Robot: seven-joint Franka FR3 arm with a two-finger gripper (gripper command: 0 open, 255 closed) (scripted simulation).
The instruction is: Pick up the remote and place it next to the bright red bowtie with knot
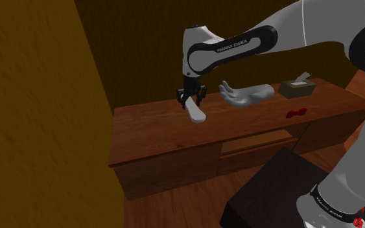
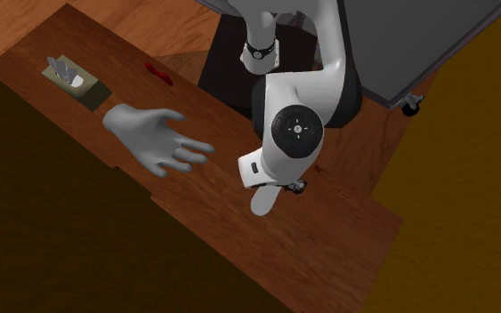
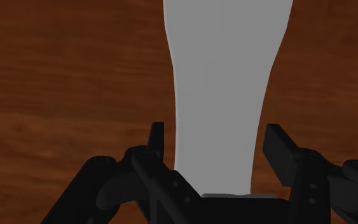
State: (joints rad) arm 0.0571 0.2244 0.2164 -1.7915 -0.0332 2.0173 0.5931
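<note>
The remote [image 1: 196,115] is a plain pale grey slab, wider at its far end, on the brown wooden sideboard [image 1: 150,133]. My black gripper [image 1: 191,98] comes down on its near end from above and is still open around it. In the wrist view the remote [image 3: 225,89] runs away from the gripper [image 3: 219,145], with one finger close at each long side. In the second exterior view the remote [image 2: 262,201] pokes out from under my white wrist. The red bowtie [image 1: 297,113] [image 2: 159,73] lies on the same top, well off toward the shoulder view's right.
A grey hand-shaped figure [image 1: 244,95] [image 2: 155,138] lies between the remote and the bowtie. A tissue box [image 1: 297,89] [image 2: 75,82] stands behind the bowtie. Dark walls close in at the shoulder view's left and back. The black stand [image 1: 271,194] is in front.
</note>
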